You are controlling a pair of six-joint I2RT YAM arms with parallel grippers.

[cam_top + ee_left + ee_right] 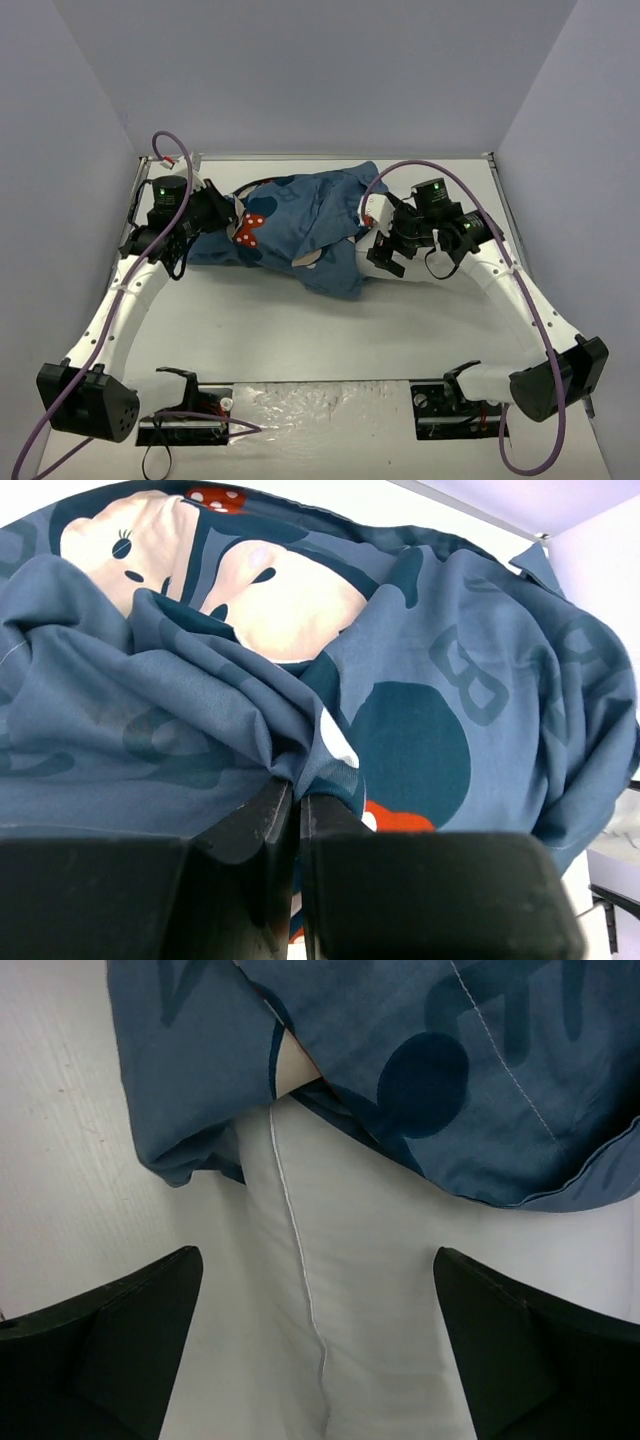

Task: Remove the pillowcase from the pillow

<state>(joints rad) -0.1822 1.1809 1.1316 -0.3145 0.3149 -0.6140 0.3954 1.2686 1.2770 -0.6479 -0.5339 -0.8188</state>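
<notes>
Left gripper (296,815) jaws closed on a bunched fold of the pillowcase (450,680). The cloth is pinched in the thin slit between the two black fingers (262,825). Wrinkles spread out from the pinch. Cream mouse face print sits above the pinch, with a red patch just beside the fingertips.

In the top view the left gripper (225,215) is at the left end of the pillowcase (300,215), next to the red spotted bow print.

Right gripper (315,1280) jaws wide open, holding nothing. Its black fingers (120,1325) sit one on each side of the bare white pillow (380,1290). Cannot tell if they touch it. A stitched seam runs down the pillow between the fingers. The pillowcase (400,1050) hem lies just past the fingertips, still covering the rest of the pillow.

In the top view the right gripper (388,243) is at the right end of the pillowcase, where a white bit of pillow (366,264) pokes out from under the blue cloth.

The pillowcase is a crumpled heap on the far half of the table (300,330), between the two grippers, and most of the pillow is still inside it. A purple cable (170,140) loops over the left arm, left of the pillowcase. Another purple cable (420,166) arcs over the right arm, right of the pillowcase.
</notes>
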